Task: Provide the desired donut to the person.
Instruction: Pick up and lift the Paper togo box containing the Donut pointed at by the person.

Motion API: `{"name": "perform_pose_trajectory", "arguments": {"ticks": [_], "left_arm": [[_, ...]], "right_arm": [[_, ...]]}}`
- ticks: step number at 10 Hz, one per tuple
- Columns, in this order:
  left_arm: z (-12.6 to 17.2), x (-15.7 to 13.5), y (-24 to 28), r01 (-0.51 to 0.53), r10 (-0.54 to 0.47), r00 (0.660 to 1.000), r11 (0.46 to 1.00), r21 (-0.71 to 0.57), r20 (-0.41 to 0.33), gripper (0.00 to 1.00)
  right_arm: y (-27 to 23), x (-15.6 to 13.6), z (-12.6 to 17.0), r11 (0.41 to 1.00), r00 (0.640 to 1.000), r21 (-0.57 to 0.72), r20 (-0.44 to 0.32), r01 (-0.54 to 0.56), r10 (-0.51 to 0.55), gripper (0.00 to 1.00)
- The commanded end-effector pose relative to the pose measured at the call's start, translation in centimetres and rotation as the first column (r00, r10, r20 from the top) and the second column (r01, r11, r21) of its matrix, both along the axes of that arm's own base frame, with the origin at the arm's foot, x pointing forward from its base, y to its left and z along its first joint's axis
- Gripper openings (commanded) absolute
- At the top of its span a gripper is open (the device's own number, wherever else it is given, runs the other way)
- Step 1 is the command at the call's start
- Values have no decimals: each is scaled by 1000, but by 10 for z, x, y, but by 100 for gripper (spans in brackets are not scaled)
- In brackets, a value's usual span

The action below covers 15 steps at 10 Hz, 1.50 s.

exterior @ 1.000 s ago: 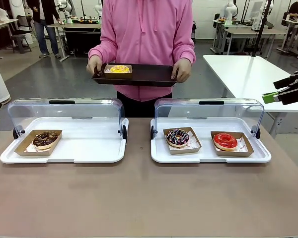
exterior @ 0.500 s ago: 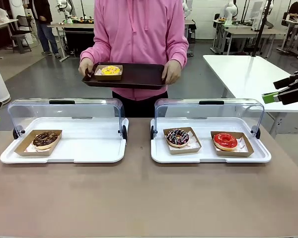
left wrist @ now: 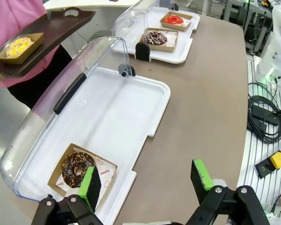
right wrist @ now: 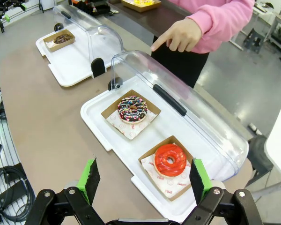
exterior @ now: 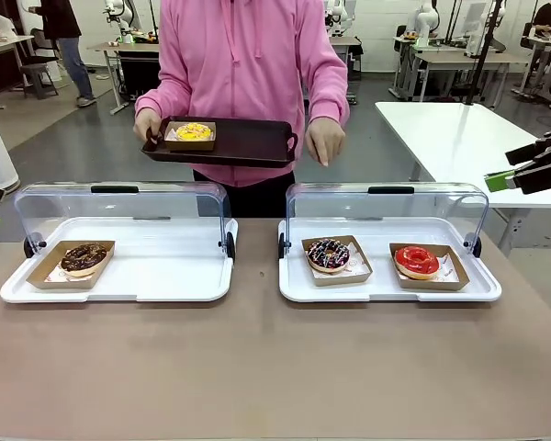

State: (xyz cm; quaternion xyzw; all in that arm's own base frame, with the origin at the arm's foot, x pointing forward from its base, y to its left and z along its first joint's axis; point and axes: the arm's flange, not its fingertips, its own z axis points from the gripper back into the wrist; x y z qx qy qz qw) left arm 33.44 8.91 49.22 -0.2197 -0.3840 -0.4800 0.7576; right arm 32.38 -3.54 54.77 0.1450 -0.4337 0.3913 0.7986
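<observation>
Right wrist view: right tool (right wrist: 144,178) wide open, empty; left tool (left wrist: 146,180) likewise. Person's hand (right wrist: 180,35) points, far ahead. Sprinkled donut (right wrist: 132,108) just ahead, probably wanted. Next: reach for its box.

Pink-sleeved person (exterior: 248,73), red donut (exterior: 416,261), rainbow-sprinkled dark donut (exterior: 329,254), yellow donut (exterior: 194,131), dark tray (exterior: 248,142).

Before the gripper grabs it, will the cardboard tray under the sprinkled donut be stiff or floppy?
The cardboard tray looks thin and low-walled, so it probably flexes if pinched by one edge. On the smooth white serving tray it likely slides easily. The sprinkled donut sits loose, so tilting may shift it.
</observation>
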Motion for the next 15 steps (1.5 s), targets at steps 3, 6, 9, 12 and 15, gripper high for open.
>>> {"name": "perform_pose_trajectory", "arguments": {"ticks": [3, 6, 9, 12, 15], "left_arm": [[1, 0, 1, -4, 4, 1000, 1000, -2, 7, 100], [1, 0, 1, -4, 4, 1000, 1000, -2, 7, 100], [1, 0, 1, -4, 4, 1000, 1000, -2, 7, 100], [1, 0, 1, -4, 4, 1000, 1000, -2, 7, 100], [1, 0, 1, -4, 4, 1000, 1000, -2, 7, 100]], "right_arm": [[1, 1, -1, 1000, 1000, -6, -3, -5, 5, 100], [1, 1, -1, 1000, 1000, -6, -3, -5, 5, 100], [1, 1, -1, 1000, 1000, -6, -3, -5, 5, 100], [1, 1, -1, 1000, 1000, -6, -3, -5, 5, 100], [1, 1, -1, 1000, 1000, -6, -3, -5, 5, 100]]}}
